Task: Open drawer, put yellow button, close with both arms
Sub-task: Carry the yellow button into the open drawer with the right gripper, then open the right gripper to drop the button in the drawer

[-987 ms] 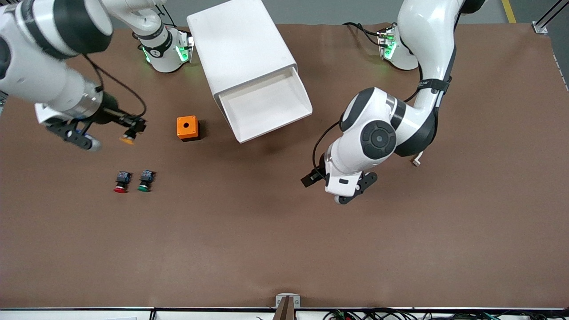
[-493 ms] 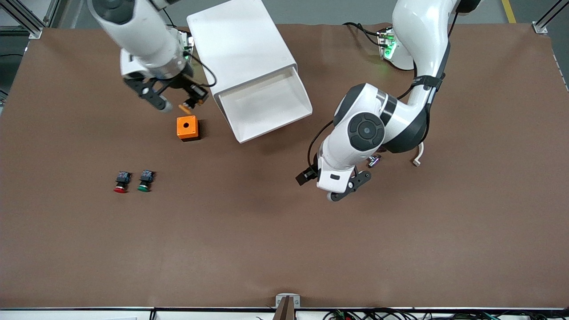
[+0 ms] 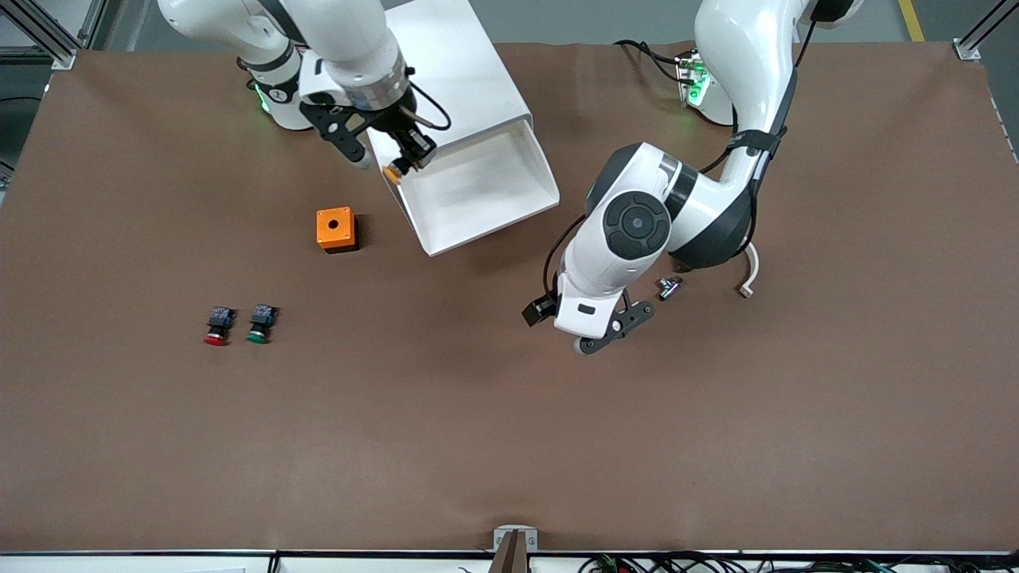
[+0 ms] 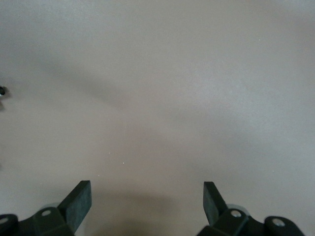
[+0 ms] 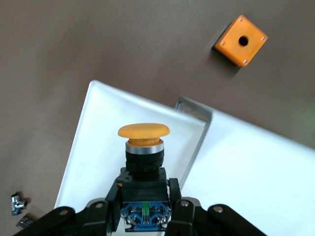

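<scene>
Carrying the yellow button (image 3: 392, 169) in its pinched fingers, the right gripper (image 3: 398, 161) hangs over the corner of the open drawer (image 3: 478, 191) at the right arm's end of the cabinet (image 3: 434, 87), the button's blue-and-black body clamped between the two fingers (image 5: 181, 209) and its yellow cap (image 5: 143, 131) pointing away from the wrist toward the drawer's white floor (image 5: 113, 142). The drawer (the uppermost tray of the white cabinet) stands pulled out toward the front camera. An orange box (image 3: 335, 229) with a round hole in its top sits on the brown bench (image 3: 509, 430) beside the drawer, toward the right arm's end. Nearer to the front camera, a red-capped button (image 3: 216, 326) and a green-capped button (image 3: 259, 323) lie side by side, apart. The left gripper (image 4: 146, 202) waits over bare bench nearer to the front camera than the drawer, its fingers (image 4: 78, 201) spread wide with nothing between them. A small metal part (image 3: 669, 286) and a pale hook-shaped piece (image 3: 748, 274) lie on the bench beside the left arm
</scene>
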Controlling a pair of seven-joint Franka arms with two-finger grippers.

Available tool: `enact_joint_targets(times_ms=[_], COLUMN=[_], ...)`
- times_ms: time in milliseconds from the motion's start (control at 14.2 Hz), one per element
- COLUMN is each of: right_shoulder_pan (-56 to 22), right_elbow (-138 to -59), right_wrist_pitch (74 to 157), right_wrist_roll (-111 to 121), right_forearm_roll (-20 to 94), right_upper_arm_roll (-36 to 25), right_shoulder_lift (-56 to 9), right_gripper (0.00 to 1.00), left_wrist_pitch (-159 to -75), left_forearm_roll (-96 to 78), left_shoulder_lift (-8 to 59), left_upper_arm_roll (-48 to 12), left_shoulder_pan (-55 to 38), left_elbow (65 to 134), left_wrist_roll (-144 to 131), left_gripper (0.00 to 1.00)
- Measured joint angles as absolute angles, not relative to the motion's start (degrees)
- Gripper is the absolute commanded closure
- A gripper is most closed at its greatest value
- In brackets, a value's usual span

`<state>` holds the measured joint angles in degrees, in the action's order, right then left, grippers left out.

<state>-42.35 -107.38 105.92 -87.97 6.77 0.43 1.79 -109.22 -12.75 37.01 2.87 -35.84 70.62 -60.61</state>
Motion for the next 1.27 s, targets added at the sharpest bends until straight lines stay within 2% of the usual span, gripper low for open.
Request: enact_joint_targets(times_ms=[282, 1268], right_shoulder_pan=[-46.62, -52.38], right_elbow=[-107.71, -107.27], right_wrist_pitch=[111.34, 118.0], right_wrist_roll=[-93.6, -100.33], right_forearm_roll=[6.75, 6.09], right_upper_arm_roll=[0.38, 0.21], right_shoulder_lift=[-2.42, -10.07], right_gripper=[1.0, 1.0], left_wrist_pitch=[-109.72, -109.91], left_forearm_roll=[-12.75, -6.92], left_shoulder_lift=[37.01, 36.98], left_upper_arm_roll=[2.88, 2.86], left_shoulder_pan=[-35.85, -43.48], left_elbow=[70.61, 70.62], left_wrist_roll=[-60.58, -60.74], left_gripper=[0.0, 0.0])
